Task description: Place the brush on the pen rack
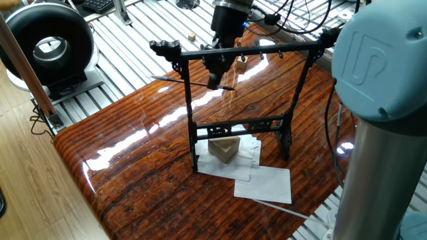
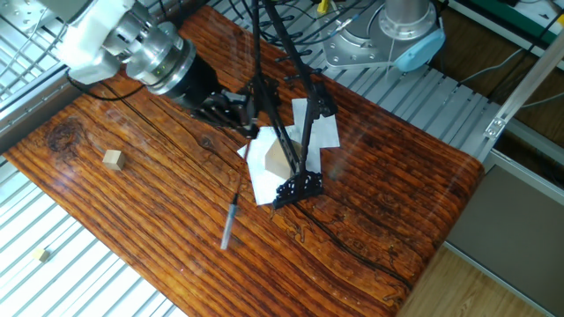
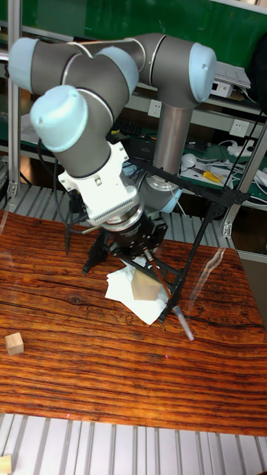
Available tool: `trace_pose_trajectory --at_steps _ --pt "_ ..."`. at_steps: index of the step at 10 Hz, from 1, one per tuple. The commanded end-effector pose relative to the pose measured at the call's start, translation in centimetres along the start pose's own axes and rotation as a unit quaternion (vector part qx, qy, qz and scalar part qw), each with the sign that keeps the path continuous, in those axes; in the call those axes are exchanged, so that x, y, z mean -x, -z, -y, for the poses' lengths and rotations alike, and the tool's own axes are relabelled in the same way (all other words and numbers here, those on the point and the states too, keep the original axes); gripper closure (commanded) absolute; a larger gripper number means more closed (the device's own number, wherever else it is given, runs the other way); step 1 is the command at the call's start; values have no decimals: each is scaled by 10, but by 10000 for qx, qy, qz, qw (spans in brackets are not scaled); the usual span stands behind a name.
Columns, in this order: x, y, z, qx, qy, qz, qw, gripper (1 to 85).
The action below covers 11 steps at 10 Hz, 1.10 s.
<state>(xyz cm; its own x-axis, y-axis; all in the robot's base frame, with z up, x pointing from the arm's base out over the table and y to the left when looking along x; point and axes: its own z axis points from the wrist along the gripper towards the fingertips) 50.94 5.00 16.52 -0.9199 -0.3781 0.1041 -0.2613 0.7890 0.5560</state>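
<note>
Black and tall, the pen rack (image 1: 237, 100) stands on the glossy wooden table (image 1: 133, 167), with loose sheets of white paper (image 1: 263, 183) and a pale wooden block (image 1: 224, 148) between the uprights. Going left to right in one fixed view, the brush (image 1: 193, 81) comes first: its thin dark shaft runs almost level, the free end poking out past the left upright, the other end caught in the gripper (image 1: 217, 75), just under the top crossbar with its row of pegs. The gripper's fingers are narrowed onto the shaft, which hangs in the air with nothing else under it. Further right, the rest of the crossbar runs on, and the arm's grey column fills the edge of the picture.

In the other fixed view the brush slants down from the gripper (image 2: 236, 104) across the front of the rack, its lighter end over the bare wood.

My reading is that the pick-up and the carry are done, and the hanging is not: the brush is at the rack but I see no loop on a peg. Turning it upright and hooking it on looks to be what remains.
</note>
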Motion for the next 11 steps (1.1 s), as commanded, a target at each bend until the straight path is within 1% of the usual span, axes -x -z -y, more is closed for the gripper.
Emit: trace_pose_trajectory --at_steps 1,2,3,4,5,6,7,8,9,10,11 --pt "6 3 19 -395 354 47 9986 847" --pt "8 4 22 -478 411 55 9980 847" --pt "10 6 32 -695 555 30 9960 847" --pt "15 8 42 -915 742 57 9930 847" --pt "24 11 48 -1059 1042 198 9887 847" --pt "38 12 48 -1126 1547 404 9807 847" --pt "36 13 49 -1151 1679 342 9785 847" --pt "36 16 54 -1276 1796 294 9750 847" --pt "38 19 59 -1415 1882 292 9715 847" --pt "40 25 70 -1694 2049 251 9637 847" --pt "40 27 74 -1778 2122 211 9607 847"
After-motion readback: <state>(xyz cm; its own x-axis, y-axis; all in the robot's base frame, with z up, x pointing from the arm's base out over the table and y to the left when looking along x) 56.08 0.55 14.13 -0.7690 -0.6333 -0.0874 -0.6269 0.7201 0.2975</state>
